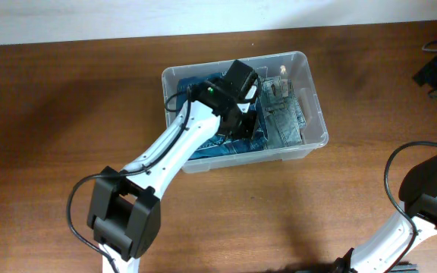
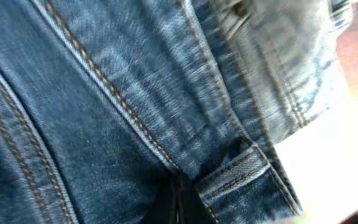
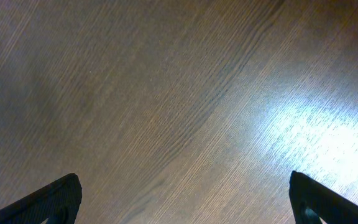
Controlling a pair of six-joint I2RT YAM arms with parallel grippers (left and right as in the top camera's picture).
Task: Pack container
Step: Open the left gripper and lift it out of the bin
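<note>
The container [image 1: 319, 130], a clear plastic tub, stands on the wooden table at centre back. Blue jeans [image 1: 283, 121] lie folded inside it. My left gripper [image 1: 243, 125] reaches down into the tub from the left and sits in the denim. In the left wrist view the jeans [image 2: 135, 93] fill the frame, with orange stitching and a belt loop. The dark fingers [image 2: 179, 205] are pressed together in a fold of the cloth. My right gripper [image 3: 185, 202] is wide open and empty over bare wood, far from the tub.
The right arm [image 1: 431, 199] stands at the table's right front. The right gripper and its cable hang at the far right edge. The left arm's base [image 1: 124, 216] is at the front left.
</note>
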